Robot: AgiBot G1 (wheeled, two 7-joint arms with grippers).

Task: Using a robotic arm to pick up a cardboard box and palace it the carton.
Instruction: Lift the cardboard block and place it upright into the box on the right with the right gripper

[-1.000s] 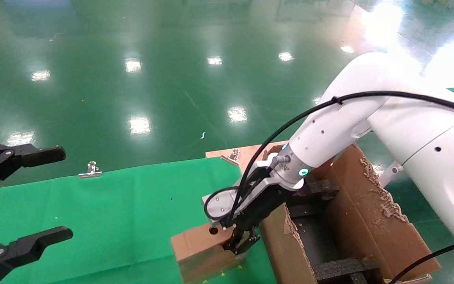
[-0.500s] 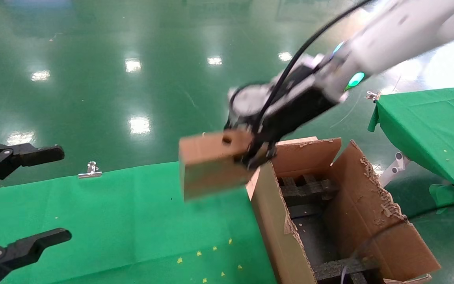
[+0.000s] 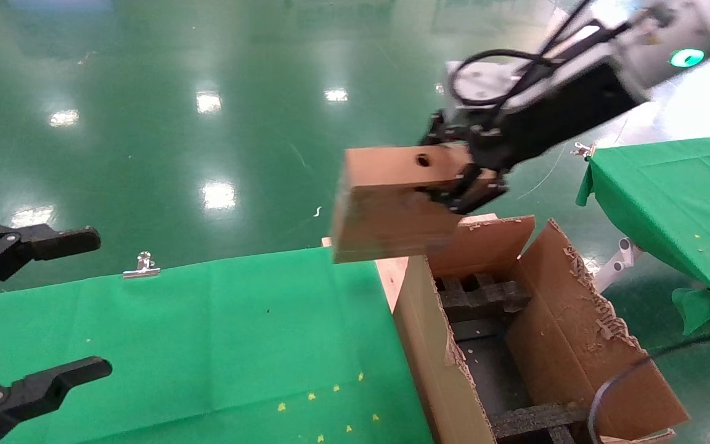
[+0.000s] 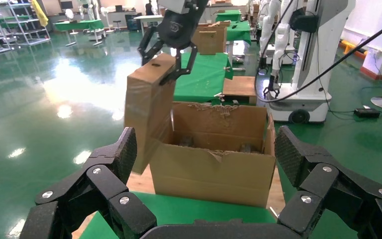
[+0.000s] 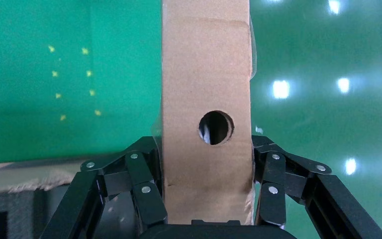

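Note:
My right gripper [image 3: 469, 176] is shut on the small brown cardboard box [image 3: 392, 209], which hangs in the air above the far left corner of the large carton [image 3: 577, 333]. The box's round hole faces up in the head view and shows in the right wrist view [image 5: 215, 127], where the fingers [image 5: 144, 189] clamp the box [image 5: 206, 74] on both sides. In the left wrist view the box [image 4: 146, 109] hangs over the left edge of the carton [image 4: 214, 164]. Black foam inserts [image 3: 484, 296] lie inside the carton. My left gripper [image 3: 31, 308] is open and empty at the left, over the green cloth.
A green cloth covers the table [image 3: 207, 345] left of the carton, with a metal clip [image 3: 141, 266] at its far edge. A second green table [image 3: 675, 191] stands at the right. The floor beyond is glossy green. Ragged torn flaps [image 3: 601, 314] edge the carton.
My right gripper has lifted the cardboard box off the green table, up and to the right, from beside the carton to above its far left corner. The left gripper has not moved.

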